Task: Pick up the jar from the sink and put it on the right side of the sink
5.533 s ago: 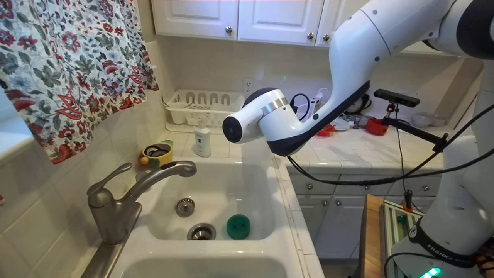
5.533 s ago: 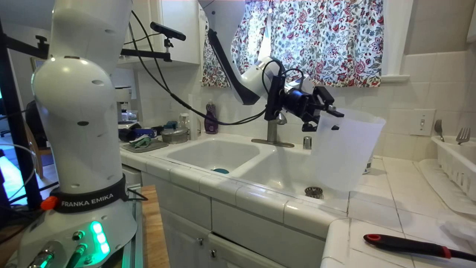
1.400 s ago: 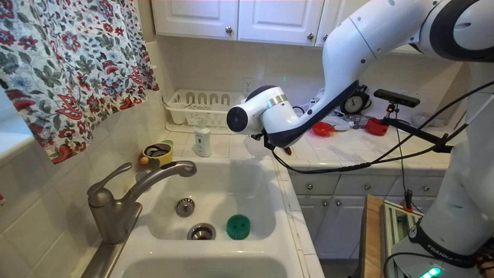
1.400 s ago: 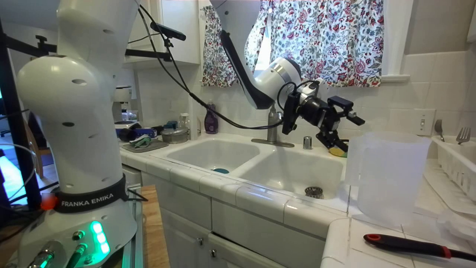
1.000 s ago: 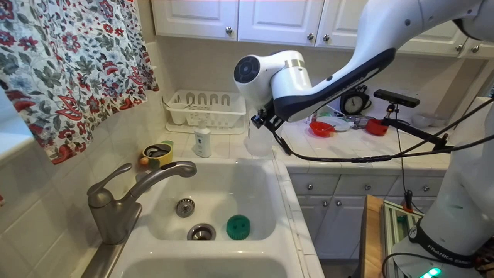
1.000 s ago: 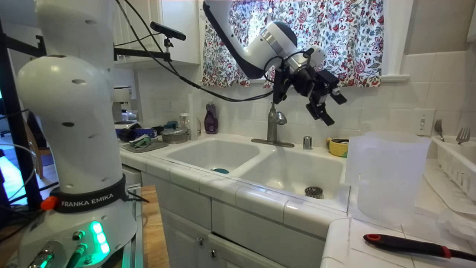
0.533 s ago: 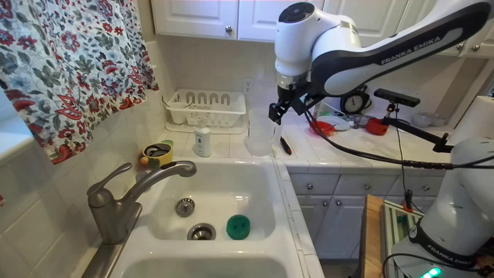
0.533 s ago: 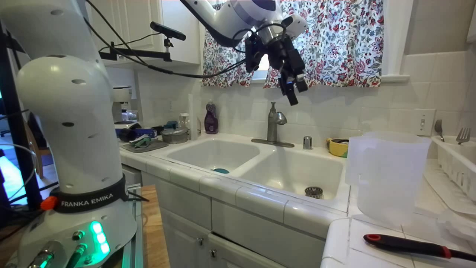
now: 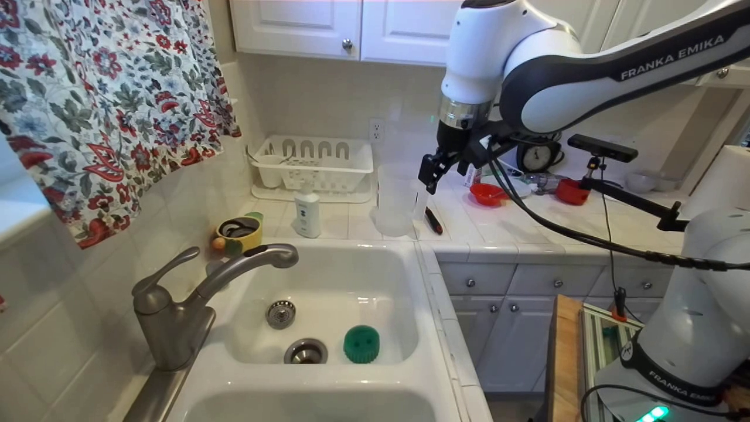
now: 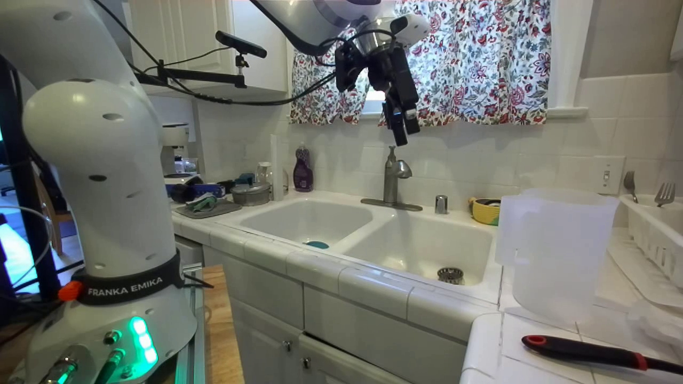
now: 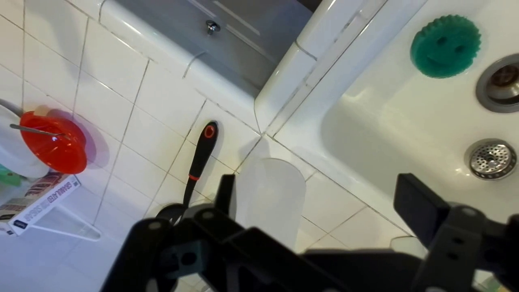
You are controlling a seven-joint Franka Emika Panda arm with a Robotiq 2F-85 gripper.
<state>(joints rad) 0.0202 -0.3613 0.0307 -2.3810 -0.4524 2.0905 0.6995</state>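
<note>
Namely, one jar (image 10: 557,256), whitish and translucent, upright on the tiled counter (image 10: 511,325), to the right of the sink (image 10: 368,229) in an exterior view. Base just beside the sink's rim, handle out to one side, patch of tile between jar and the counter's inner corner.

One gripper (image 11: 320,198), fingers spread wide, tips downward; in the wrist view, jar in sight through the gap; in an exterior view, high above the counter and well apart from the jar.

One black-handled utensil (image 10: 581,352) with red trim, flat on the tile beside the jar, handle end near the counter's front edge. One white bottle (image 9: 307,215), upright near the sink's rim, gap of tile between bottle and jar. One dish rack (image 9: 316,167), white, behind the bottle and near the jar. One red bowl (image 9: 489,194), farther off along the counter, broad stretch of tile between bowl and utensil.

Within the sink: one green scrubber (image 9: 361,344), toward the basin's front side; one round drain (image 9: 306,351) just beside it; one metal strainer (image 9: 281,315) farther back. One metal faucet (image 9: 234,274), spout out over the basin's edge. One yellow pot (image 9: 251,238) at the sink's back corner. One arm (image 9: 565,105), white and black, extending from the right edge of an exterior view, cable (image 9: 679,259) slung below.
</note>
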